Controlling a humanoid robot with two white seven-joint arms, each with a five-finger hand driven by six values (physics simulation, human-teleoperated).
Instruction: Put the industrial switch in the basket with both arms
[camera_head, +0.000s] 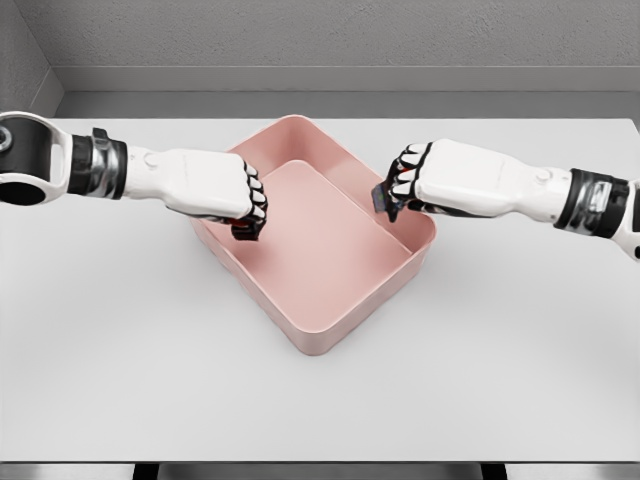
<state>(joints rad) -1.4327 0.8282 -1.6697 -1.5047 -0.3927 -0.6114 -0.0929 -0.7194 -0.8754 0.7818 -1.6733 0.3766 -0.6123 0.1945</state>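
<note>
The pink basket (330, 330) stands at the middle of the white table, and its inside shows only bare pink floor. My left hand (240, 205) hovers over the basket's left rim with its fingers curled into a fist. My right hand (400, 190) hangs over the right rim, also curled. A small dark tip shows beneath each fist; it is part of an industrial switch held in the hand. Nothing spans the gap between the two hands. No other industrial switch can be made out anywhere in the head view.
The white table (120, 350) stretches wide around the basket on all sides. A grey wall runs behind its far edge. The table's front edge lies along the bottom of the picture.
</note>
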